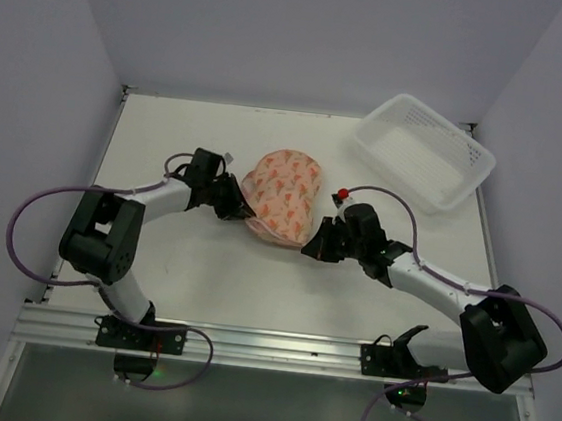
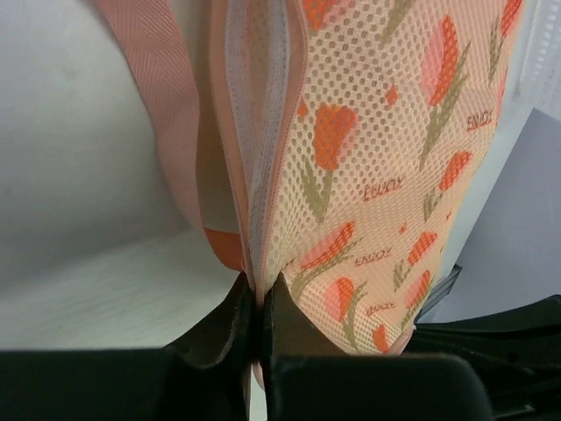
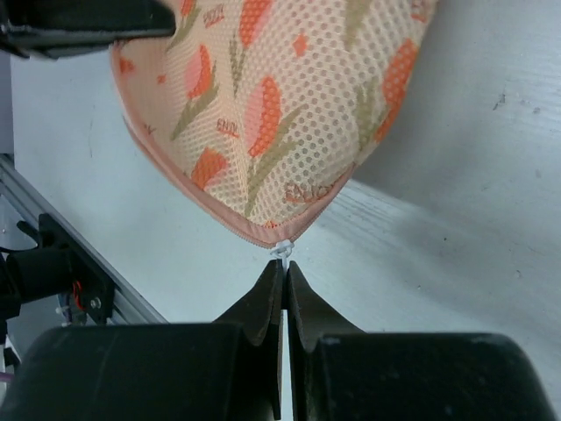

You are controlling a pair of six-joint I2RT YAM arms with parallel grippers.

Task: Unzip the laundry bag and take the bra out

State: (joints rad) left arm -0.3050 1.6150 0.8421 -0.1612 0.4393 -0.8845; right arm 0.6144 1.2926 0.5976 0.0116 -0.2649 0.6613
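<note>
**Top view.** Bag [image 1: 280, 198] lies on the bench [image 1: 204, 273], about mid-bench, slightly toward the far edge. The left gripper [image 1: 236, 204] meets its left end. The right gripper [image 1: 309, 246] meets its near-right end. Both arms reach in from the near edge. A white basket [image 1: 464, 190] sits in the far-right corner, well apart from the bag.

**Left wrist.** Left gripper [image 2: 257, 298]: fingers [image 2: 223, 329] pressed nearly together, with the bag's zipper rim [image 2: 261, 158] pinched between the tips. The bag [image 2: 386, 158] stands up from the tips, its mesh side with the orange flower print to the right of the rim. The white zipper line looks open along the stretch shown. The pink loop [image 2: 149, 79] hangs to the left of the rim.

**Right wrist.** Right gripper [image 3: 285, 267]: fingers [image 3: 259, 303] closed to a hairline gap. The small white pull [image 3: 282, 252] at the bag's pointed end sits right at the tips and looks pinched. The bag [image 3: 263, 105] fills the upper frame. A metal rail [image 3: 53, 254] along the near bench edge shows at the left.
</note>
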